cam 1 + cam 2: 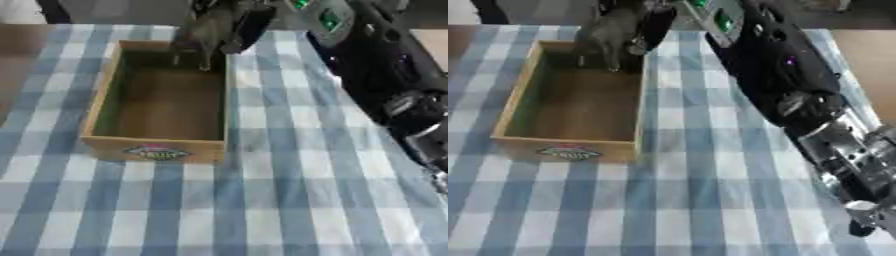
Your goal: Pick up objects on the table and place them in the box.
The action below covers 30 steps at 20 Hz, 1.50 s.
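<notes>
Our right arm reached in from the right side and stretched diagonally across the table, which was covered in a blue and white checked cloth. Our right hand hung over the far end of the wooden box, above its far right corner. The hand was blurred, and we could not tell whether its fingers were curled or straight. A grey, blurred shape showed just below and beside the hand, with thin parts reaching down toward the inside of the box; we could not tell whether it belonged to the hand or was an object held in it. The box lay open on the left half of the table, long side running away from us, a coloured label on its near wall. Its floor looked bare as far as we could see. Our left hand did not show in either view.
</notes>
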Motion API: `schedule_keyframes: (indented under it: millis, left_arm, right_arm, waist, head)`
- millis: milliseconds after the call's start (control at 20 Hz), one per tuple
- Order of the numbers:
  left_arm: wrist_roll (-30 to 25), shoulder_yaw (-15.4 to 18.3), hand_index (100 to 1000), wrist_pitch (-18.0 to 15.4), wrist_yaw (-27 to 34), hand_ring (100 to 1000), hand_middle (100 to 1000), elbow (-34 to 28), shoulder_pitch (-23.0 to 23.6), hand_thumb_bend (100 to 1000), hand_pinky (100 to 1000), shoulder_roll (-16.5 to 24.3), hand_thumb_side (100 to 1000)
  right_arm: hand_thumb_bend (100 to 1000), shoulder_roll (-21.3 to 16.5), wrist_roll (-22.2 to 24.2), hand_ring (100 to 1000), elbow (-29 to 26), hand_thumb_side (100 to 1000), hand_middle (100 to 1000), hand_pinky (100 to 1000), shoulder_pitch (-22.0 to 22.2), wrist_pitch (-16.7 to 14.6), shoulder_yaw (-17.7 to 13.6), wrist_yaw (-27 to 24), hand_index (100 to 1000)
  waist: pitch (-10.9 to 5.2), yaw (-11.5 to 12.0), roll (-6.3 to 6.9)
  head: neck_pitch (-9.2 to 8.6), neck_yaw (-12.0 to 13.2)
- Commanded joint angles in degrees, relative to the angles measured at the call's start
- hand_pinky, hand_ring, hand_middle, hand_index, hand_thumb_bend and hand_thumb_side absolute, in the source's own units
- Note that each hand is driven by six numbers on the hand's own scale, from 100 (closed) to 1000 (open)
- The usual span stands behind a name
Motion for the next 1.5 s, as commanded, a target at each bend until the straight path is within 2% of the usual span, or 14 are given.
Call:
schedule_keyframes:
  millis: [50,500,1050,1300,1400,1450,1500]
  left_arm:
    - [-0.34,-0.23,787,-0.10,0.32,839,784,-1.08,-1.05,100,828,0.42,622]
    - [-0.41,-0.35,786,-0.30,0.53,841,785,-1.08,-1.79,100,829,0.17,622]
    - [-0.48,-0.40,786,-0.44,0.72,841,785,-1.08,-2.26,100,830,-0.15,622]
    - [-0.56,-0.45,785,-0.43,0.77,841,785,-1.08,-2.30,100,830,-0.20,621]
    - [-0.57,-0.45,785,-0.44,0.77,841,785,-1.08,-2.29,100,830,-0.20,621]
    - [-0.57,-0.45,785,-0.44,0.77,841,785,-1.08,-2.28,100,830,-0.20,621]
    - [-0.56,-0.44,785,-0.44,0.78,841,785,-1.08,-2.28,100,830,-0.20,621]
  right_arm:
    - [100,1.38,8.64,857,1.45,100,399,835,-2.10,-9.86,-1.57,2.29,427]
    - [100,5.31,5.31,849,6.56,100,389,825,-1.49,-9.92,-3.50,7.96,420]
    - [100,8.71,2.07,853,10.96,100,419,824,0.52,-10.50,-4.29,15.67,434]
    - [100,9.85,0.35,862,12.95,100,474,829,0.92,-11.34,-4.85,18.43,494]
    - [100,10.10,0.20,868,13.48,100,508,835,0.99,-11.57,-4.87,19.40,548]
    - [100,10.20,0.31,874,13.74,100,532,839,1.02,-11.67,-4.86,19.93,610]
    - [100,10.30,0.42,875,13.92,100,535,840,1.03,-11.81,-4.88,20.39,616]
  waist:
    - [-0.92,0.37,0.15]
    - [0.53,1.42,-0.46]
    - [1.03,2.43,-0.63]
    - [1.07,2.45,-0.68]
    - [1.07,2.47,-0.70]
    - [1.07,2.48,-0.71]
    - [1.07,2.47,-0.72]
  head:
    - [-0.97,-0.51]
    - [-2.58,-1.48]
    - [-3.20,-2.45]
    - [-3.09,-2.47]
    - [-3.00,-2.43]
    - [-2.96,-2.43]
    - [-2.94,-2.42]
